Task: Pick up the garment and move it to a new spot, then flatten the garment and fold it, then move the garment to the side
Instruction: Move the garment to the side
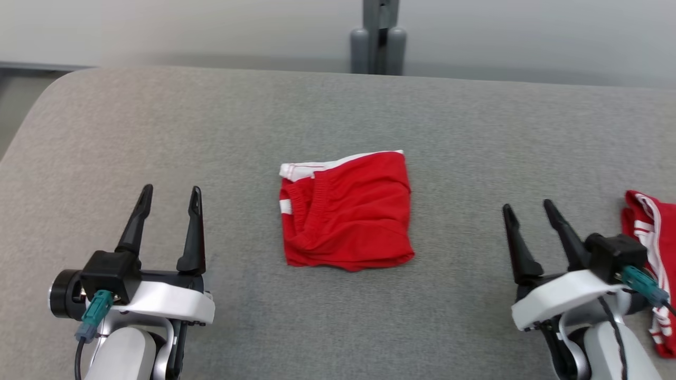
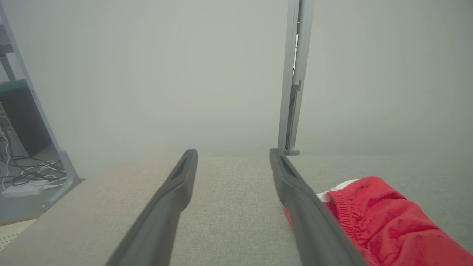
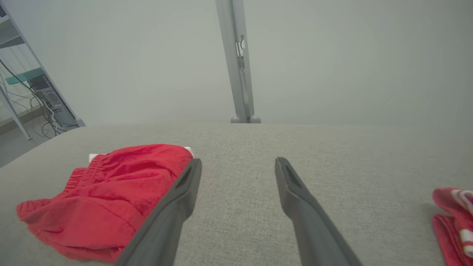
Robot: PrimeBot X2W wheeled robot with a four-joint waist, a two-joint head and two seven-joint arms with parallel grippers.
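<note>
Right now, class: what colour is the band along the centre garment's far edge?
White band on folded red cloth garment; clearest in head view.

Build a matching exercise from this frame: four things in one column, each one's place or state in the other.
Things:
1. folded red garment
2. second red garment
3. left gripper
4. grey post

Places or states:
a. behind the far edge
b. near left, open and empty
c. middle of the grey surface
d. right edge, beside the right gripper

Pairs: 1-c, 2-d, 3-b, 4-a
</note>
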